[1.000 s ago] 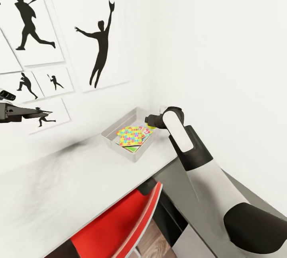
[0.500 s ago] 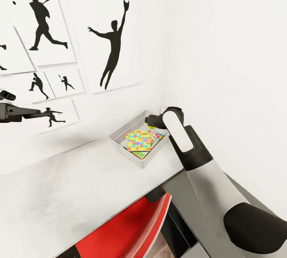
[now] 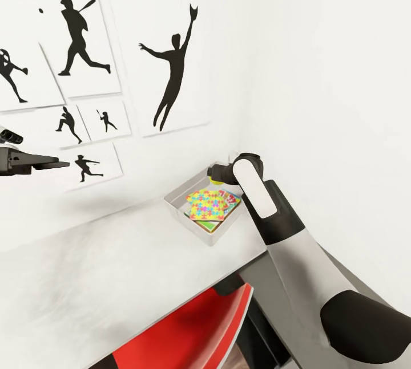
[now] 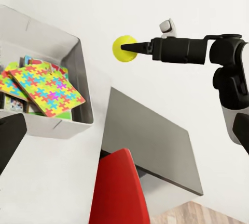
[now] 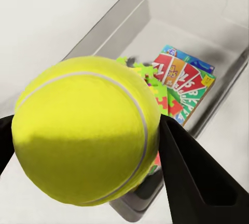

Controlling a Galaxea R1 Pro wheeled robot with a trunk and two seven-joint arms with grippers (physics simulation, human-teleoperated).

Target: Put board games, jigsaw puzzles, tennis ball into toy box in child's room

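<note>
- My right pincer (image 4: 136,49) is clamped on the tennis ball (image 4: 123,49), held in the air beside the toy box (image 3: 184,198), near its far corner; I judge the ball is not yet over the tray's opening.
- If I let go here, the ball could hit the rim or the desk (image 3: 97,278), bounce and roll off.
- Dropped onto the flat puzzle (image 3: 210,203), it may also bounce out over the low sloping wall.
- My left pincer (image 3: 34,161) sits well apart; it is open.
- Count: one ball, one tray, two jigsaw squares visible, at least two printed game boxes (image 5: 184,81) beneath them; a third I cannot confirm.
</note>
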